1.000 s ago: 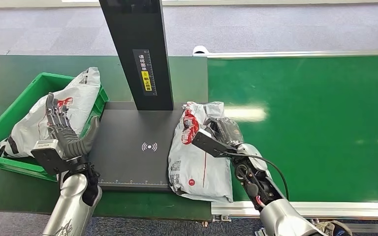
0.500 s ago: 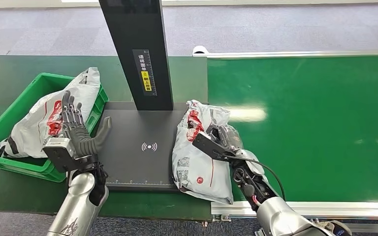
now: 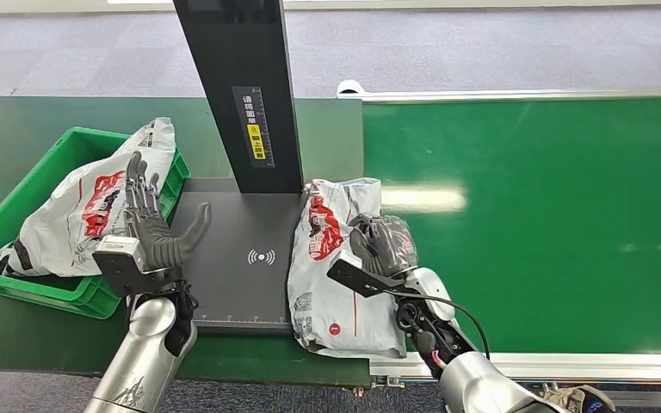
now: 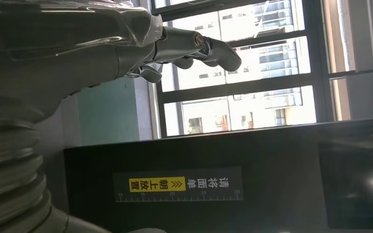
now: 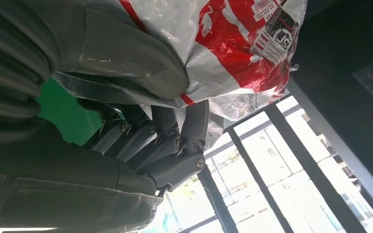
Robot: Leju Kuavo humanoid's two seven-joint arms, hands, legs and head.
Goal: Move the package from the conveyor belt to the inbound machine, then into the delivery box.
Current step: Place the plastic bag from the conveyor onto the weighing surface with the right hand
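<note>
The right hand [image 3: 385, 245] grips the package [image 3: 337, 258] from its belt side; in the right wrist view the thumb [image 5: 126, 58] presses on the white and red wrapping while the darker fingers [image 5: 175, 136] curl under it. The package lies just left of that hand, partly on the black scanner plate [image 3: 232, 258] and partly over the edge of the green belt [image 3: 551, 215], which stretches away to the hand's right. The left hand [image 3: 151, 228] is released, fingers spread and pointing up, holding nothing, over the near left corner of the plate. Just left of it stands the green box [image 3: 17, 215] on the table [image 3: 17, 129], with another bag [image 3: 86, 206] inside. Beyond both hands rises the black post [image 3: 241, 86] with its yellow label [image 3: 256, 138].
</note>
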